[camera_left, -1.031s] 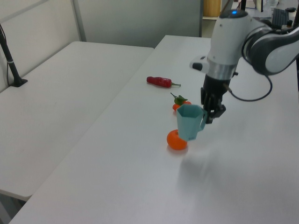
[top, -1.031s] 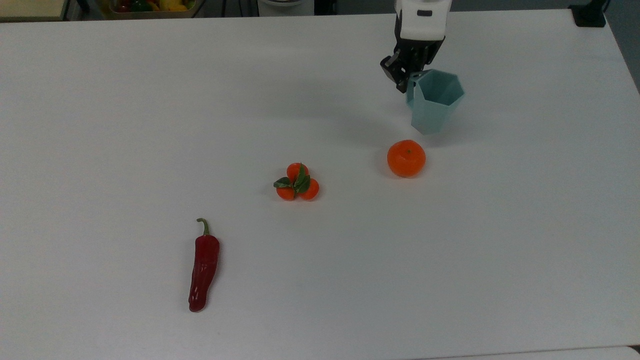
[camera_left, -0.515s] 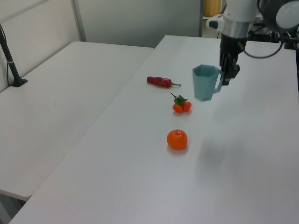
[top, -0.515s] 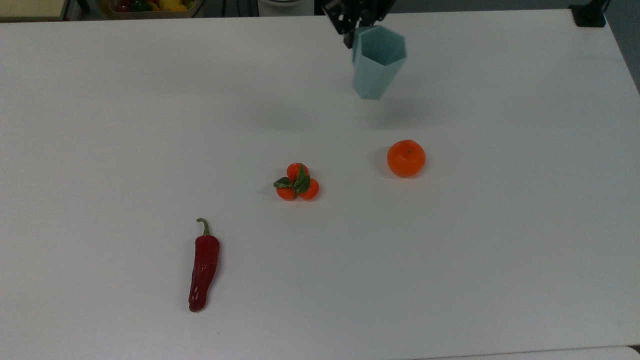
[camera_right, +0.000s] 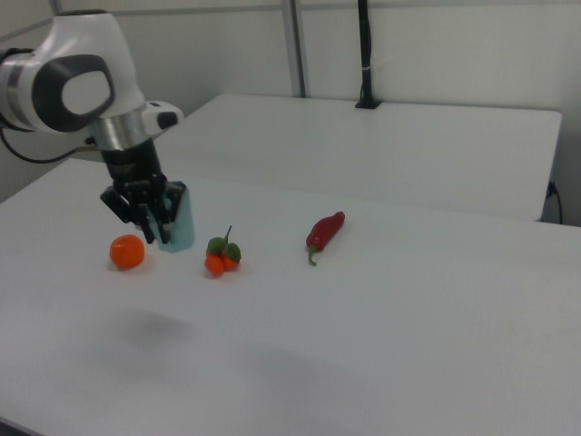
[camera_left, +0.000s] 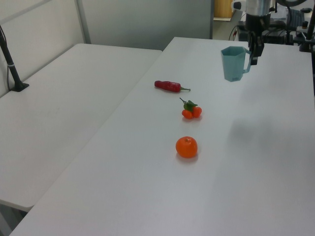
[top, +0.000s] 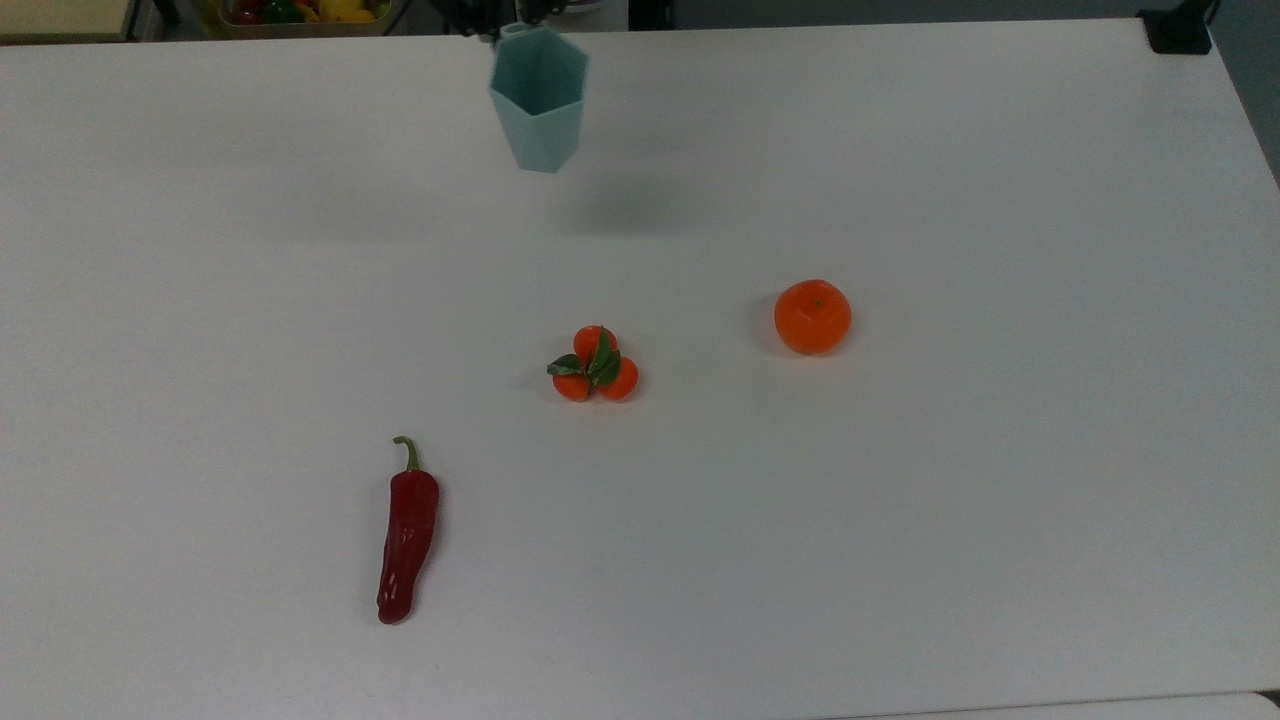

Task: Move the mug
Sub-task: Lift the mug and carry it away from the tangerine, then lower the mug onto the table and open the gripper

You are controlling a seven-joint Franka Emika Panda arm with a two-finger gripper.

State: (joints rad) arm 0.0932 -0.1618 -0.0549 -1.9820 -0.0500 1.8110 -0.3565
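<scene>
Mug (top: 539,95) hangs off the table (top: 1000,500) in the gripper (camera_left: 255,49), clamped at the handle; its shadow on the surface below has nothing around it. Three obstacles in the top view: orange (top: 812,316) at 4 o'clock from the mug, tangerine cluster (top: 595,364) at 6, chilli (top: 406,532) at 7. All three sit well apart, with wide lanes between them. Bare surface from the orange out toward 3 and 5 o'clock.
</scene>
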